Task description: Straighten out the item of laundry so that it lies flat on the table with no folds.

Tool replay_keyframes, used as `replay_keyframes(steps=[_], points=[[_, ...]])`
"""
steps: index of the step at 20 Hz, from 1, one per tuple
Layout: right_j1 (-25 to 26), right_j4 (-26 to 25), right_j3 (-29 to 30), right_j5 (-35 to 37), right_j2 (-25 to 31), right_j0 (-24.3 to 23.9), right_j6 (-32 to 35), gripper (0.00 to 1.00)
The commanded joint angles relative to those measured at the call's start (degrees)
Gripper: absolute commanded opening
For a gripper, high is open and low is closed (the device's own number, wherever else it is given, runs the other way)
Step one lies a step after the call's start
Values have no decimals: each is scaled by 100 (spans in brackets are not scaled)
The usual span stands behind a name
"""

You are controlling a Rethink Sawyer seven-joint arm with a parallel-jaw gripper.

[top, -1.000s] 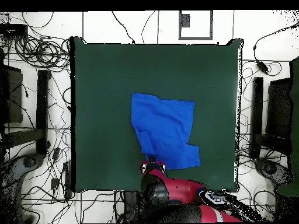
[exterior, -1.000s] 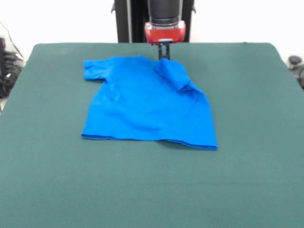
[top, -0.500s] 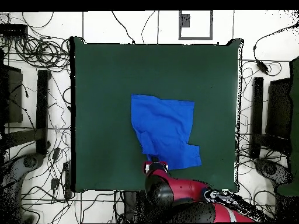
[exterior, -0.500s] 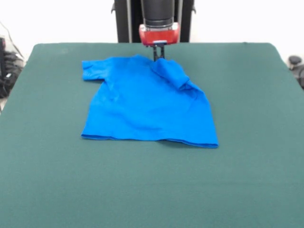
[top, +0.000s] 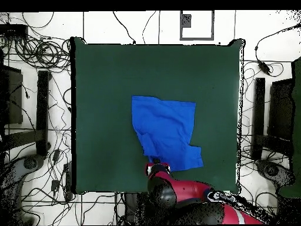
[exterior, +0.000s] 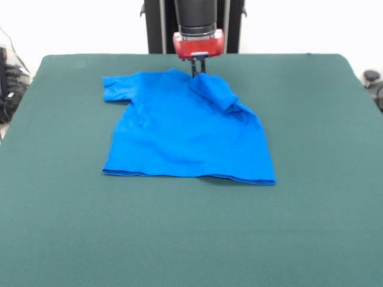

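Gripper [exterior: 198, 66] tips are hanging down from the red and black arm [exterior: 198, 36] at the far edge of the blue T-shirt [exterior: 185, 128], right at the collar side of the garment. The dark fingers are sitting close together against the cloth — whether they are pinching the fabric or merely touching it, I cannot tell. From above, the gripper [top: 156, 162] is showing only as a small dark tip at the shirt's [top: 165, 131] edge, with the arm's red body [top: 176, 193] covering the rest.

Just beside the tips, one sleeve is lying folded over onto the body of the shirt, making a raised lump and a crease running down toward the hem. The other sleeve is spreading out flat to the side. The lower hem is lying fairly straight, with a slight lift at one corner.

The shirt is resting on the green table [exterior: 311, 227], nearer the robot's side than the middle — bare green felt [top: 117, 82] is surrounding it on all sides.
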Motion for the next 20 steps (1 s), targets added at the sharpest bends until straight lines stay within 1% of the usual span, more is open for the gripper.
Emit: replay_keyframes(steps=[1, 14, 17, 20], points=[[254, -8, -900, 341, 566, -19, 591, 100], [273, 116, -899, 216, 493, 68, 698, 100], [251, 285, -883, 171, 290, 259, 764, 100], [255, 367, -847, 112, 236, 334, 834, 100]])
